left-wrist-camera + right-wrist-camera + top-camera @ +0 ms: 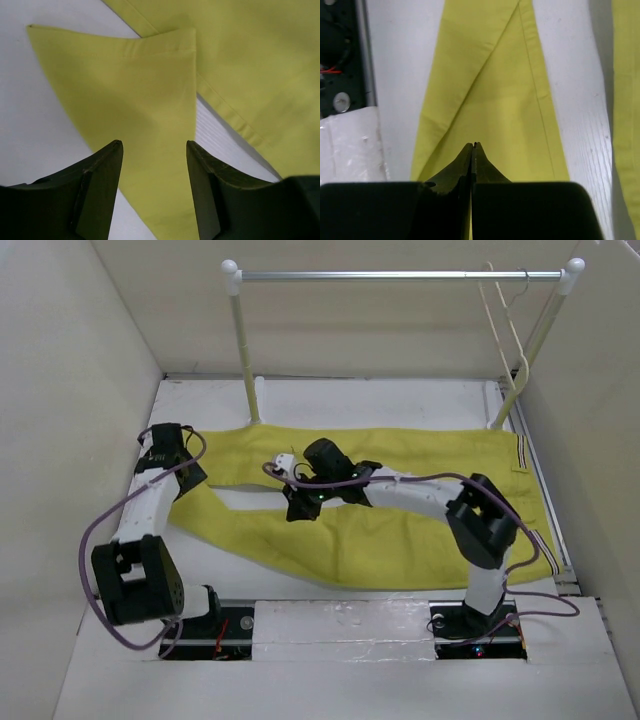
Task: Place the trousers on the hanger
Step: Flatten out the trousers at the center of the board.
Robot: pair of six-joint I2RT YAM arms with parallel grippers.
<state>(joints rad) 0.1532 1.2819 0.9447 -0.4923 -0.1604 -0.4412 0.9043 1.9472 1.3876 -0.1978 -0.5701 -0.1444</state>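
Observation:
The mustard-yellow trousers [390,550] lie flat across the table, waistband with a striped tab [521,452] to the right and legs running left. The cream-white hanger [503,325] hangs by its hook at the right end of the rail, away from both grippers. My left gripper [188,478] is open just above the hem end of a leg [140,95], with nothing between its jaws [154,145]. My right gripper [297,508] reaches across to the middle of the near leg. Its jaws are shut tip to tip [473,145] over the flat cloth [495,100]; no cloth looks lifted.
A metal rail [400,275] on two white posts [245,350] stands at the back. Beige walls close in on the left, right and back. The arm base plates [230,625] sit along the near edge. A strip of white table [250,498] shows between the two legs.

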